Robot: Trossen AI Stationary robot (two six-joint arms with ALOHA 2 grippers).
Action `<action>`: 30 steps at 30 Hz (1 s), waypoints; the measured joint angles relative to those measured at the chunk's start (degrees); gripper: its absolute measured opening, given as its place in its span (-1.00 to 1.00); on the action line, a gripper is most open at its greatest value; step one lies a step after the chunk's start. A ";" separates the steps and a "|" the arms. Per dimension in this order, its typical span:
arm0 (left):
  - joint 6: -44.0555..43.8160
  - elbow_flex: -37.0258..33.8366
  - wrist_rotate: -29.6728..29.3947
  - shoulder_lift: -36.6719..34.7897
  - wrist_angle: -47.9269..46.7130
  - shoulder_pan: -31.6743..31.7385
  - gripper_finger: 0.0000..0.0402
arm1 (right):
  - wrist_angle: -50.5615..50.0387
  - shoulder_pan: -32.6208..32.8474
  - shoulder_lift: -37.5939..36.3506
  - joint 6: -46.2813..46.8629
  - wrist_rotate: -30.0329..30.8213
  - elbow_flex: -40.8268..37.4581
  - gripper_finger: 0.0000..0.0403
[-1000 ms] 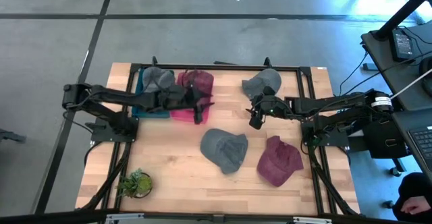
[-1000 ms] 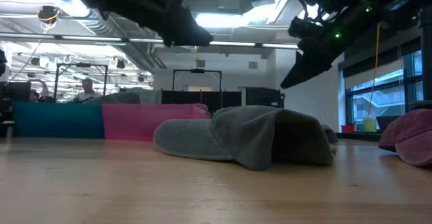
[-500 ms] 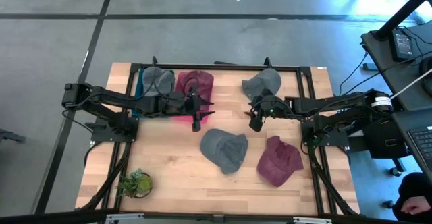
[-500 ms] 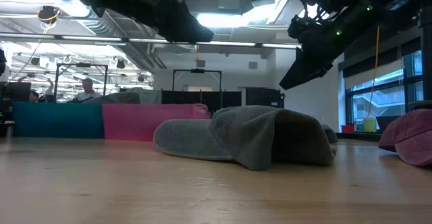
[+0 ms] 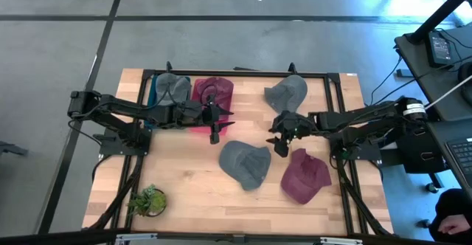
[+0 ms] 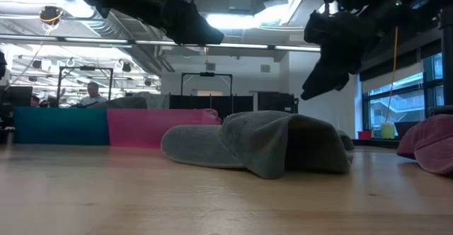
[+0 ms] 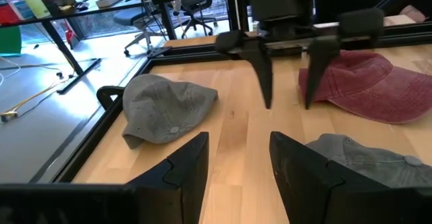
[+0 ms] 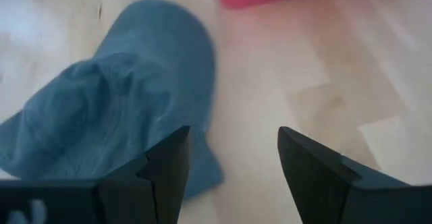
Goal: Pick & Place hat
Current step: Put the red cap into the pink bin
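A grey hat (image 5: 245, 164) lies crown up at the table's middle, also seen in the low view (image 6: 262, 143). A maroon hat (image 5: 304, 176) lies to its right, and a second grey hat (image 5: 286, 91) near the far edge. My right gripper (image 5: 280, 146) hovers open between the middle grey hat and the maroon one; its wrist view shows the grey hat (image 8: 115, 123) beyond the open fingers (image 8: 233, 177). My left gripper (image 5: 214, 132) hangs open just in front of the pink bin (image 5: 208, 119), with its fingers (image 7: 239, 163) apart.
A teal bin (image 5: 164, 121) holds a grey hat (image 5: 171, 88), and the pink bin beside it holds a maroon hat (image 5: 214, 90). A small potted plant (image 5: 149, 200) stands at the near left corner. A black frame (image 5: 236, 73) borders the table's far side.
My right gripper has moved toward the table's near edge and a little down, coming in beside the middle grey hat. My left gripper has drawn slightly back from the pink bin toward the near edge. The hats lie as before.
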 joint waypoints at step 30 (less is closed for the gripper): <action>-3.02 -0.02 1.46 0.02 -0.03 0.00 -0.24 | -43.85 13.66 2.46 31.18 -1.83 17.01 -0.18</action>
